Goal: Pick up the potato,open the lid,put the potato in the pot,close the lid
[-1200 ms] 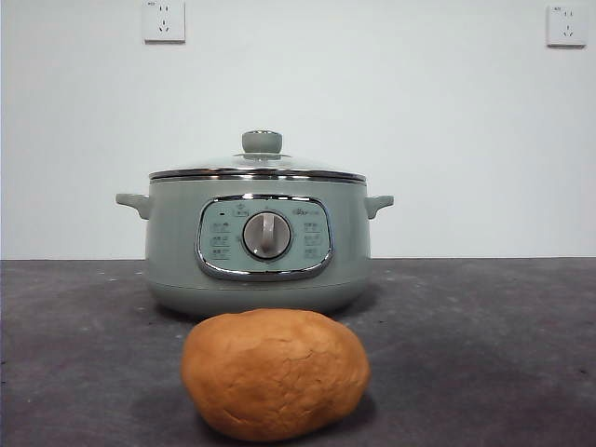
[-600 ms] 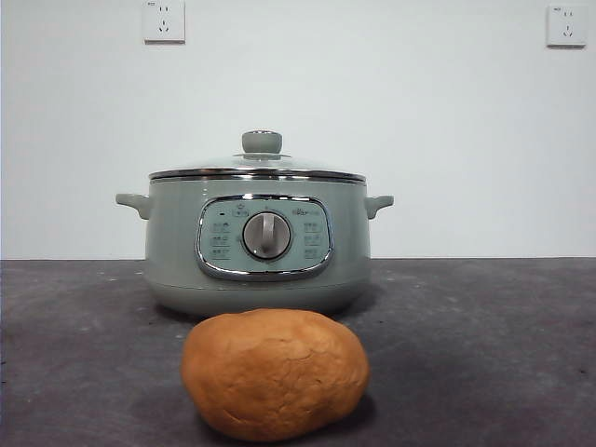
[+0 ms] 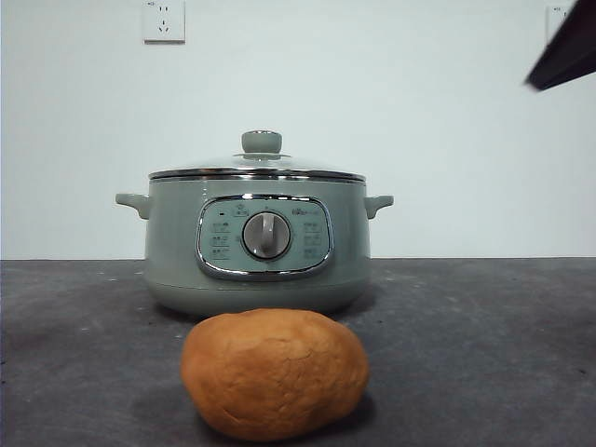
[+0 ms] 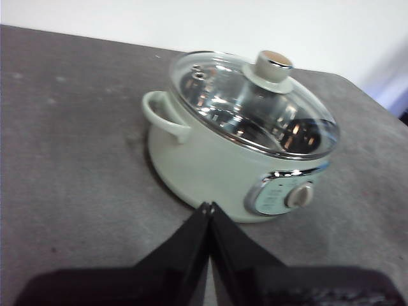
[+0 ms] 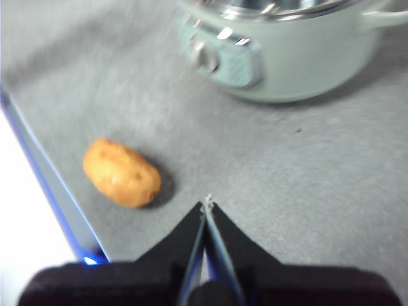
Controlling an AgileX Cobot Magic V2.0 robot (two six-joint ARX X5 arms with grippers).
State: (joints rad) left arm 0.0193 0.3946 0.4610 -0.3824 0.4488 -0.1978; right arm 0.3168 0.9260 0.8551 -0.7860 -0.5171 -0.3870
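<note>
The orange-brown potato [image 3: 275, 374] lies on the dark table in front of the sage-green pot [image 3: 256, 279]. The glass lid [image 3: 258, 169] with its green knob sits closed on the pot. My right gripper [image 5: 207, 207] is shut and empty, above the table, apart from the potato [image 5: 122, 173] and the pot [image 5: 299, 57]; its arm shows as a dark tip at the top right of the front view [image 3: 566, 54]. My left gripper [image 4: 208, 210] is shut and empty, held off the pot's [image 4: 210, 166] side, looking down on the lid [image 4: 252, 105].
The grey table's [image 3: 484, 354] front edge with a blue strip [image 5: 44, 185] runs close beside the potato in the right wrist view. A white wall with two sockets [image 3: 164, 20] stands behind the pot.
A dark arm tip has come into the front view's top right corner, covering the right-hand socket. The potato, pot and lid have not moved.
</note>
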